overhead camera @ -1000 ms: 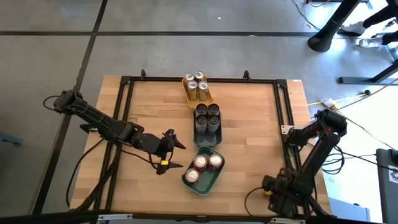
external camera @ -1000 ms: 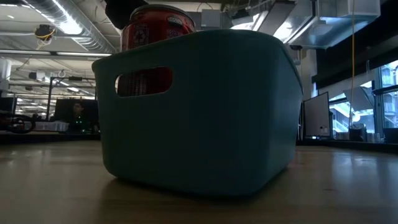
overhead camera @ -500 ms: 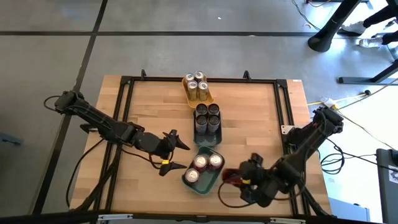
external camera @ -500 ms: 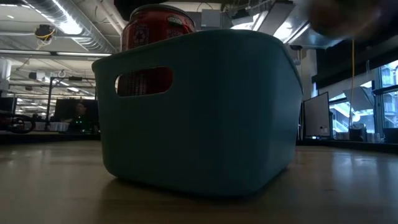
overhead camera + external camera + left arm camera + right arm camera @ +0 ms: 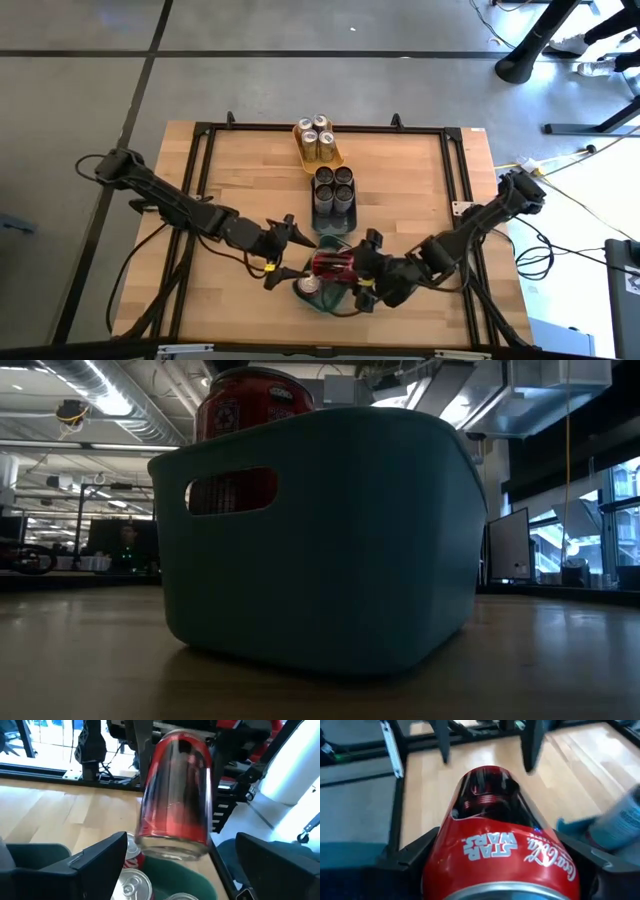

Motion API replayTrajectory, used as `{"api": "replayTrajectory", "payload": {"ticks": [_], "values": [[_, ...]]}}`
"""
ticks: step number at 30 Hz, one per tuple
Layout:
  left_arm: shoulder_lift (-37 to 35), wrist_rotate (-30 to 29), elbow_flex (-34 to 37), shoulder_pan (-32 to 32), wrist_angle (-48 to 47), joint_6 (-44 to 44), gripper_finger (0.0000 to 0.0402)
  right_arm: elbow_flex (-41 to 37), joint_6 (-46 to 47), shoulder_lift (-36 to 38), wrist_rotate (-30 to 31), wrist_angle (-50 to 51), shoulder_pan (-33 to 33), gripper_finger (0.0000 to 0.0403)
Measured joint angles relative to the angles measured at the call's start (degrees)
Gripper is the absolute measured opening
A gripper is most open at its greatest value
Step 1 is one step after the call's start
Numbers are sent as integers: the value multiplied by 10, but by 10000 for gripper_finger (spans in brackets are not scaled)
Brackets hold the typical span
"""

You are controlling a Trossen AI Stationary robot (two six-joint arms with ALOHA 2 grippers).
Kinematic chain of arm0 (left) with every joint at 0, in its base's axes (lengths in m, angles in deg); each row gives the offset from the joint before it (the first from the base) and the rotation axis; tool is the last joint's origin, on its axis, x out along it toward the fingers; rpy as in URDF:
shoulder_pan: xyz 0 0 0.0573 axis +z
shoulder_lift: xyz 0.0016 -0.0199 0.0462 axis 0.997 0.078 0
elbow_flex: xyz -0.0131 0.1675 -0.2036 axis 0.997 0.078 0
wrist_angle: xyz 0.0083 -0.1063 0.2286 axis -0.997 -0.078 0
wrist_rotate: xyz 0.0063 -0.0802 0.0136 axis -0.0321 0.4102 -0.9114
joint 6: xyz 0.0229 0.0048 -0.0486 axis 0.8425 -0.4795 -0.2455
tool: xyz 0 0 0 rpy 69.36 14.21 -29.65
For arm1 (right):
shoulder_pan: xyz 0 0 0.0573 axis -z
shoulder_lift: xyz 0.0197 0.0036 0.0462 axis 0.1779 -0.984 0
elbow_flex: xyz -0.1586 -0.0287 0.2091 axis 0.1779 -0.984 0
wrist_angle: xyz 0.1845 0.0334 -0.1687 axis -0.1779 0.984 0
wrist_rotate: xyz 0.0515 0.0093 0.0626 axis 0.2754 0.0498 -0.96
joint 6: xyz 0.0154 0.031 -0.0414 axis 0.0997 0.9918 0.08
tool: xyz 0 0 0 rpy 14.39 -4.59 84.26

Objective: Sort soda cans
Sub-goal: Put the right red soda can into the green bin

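Right gripper (image 5: pixel 345 268), seen from above, has swung in from the table's near right corner within the last second and now holds a red can (image 5: pixel 331 265) on its side over the teal tray (image 5: pixel 318 297), so the fourth red can is about to join its set, while the left gripper (image 5: pixel 285 252) waits with fingers apart just beside the tray. At table height only one red can (image 5: pixel 253 402) shows above the tray wall. Both wrist views show the carried can clamped, glossy red with a Star Wars label and silver ends.
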Motion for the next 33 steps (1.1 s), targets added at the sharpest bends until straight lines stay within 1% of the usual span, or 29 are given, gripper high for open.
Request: {"api": "replayTrajectory", "payload": {"ticks": [4, 9, 18, 26, 33], "values": [[8, 0, 0, 3, -1, -6, 344, 0, -35, -6, -13, -31, 6, 293], [15, 6, -1, 3, 8, -8, 333, -1, -77, -8, -2, -74, 6, 293], [27, 7, -1, 4, 15, -6, 315, -2, -99, -8, 13, -101, 6, 293], [42, 7, -1, 6, 29, 6, 314, -2, -152, -8, 20, -144, 13, 293], [51, 2, 0, 5, 39, 16, 315, -2, -173, -14, 15, -175, 28, 294]]}}
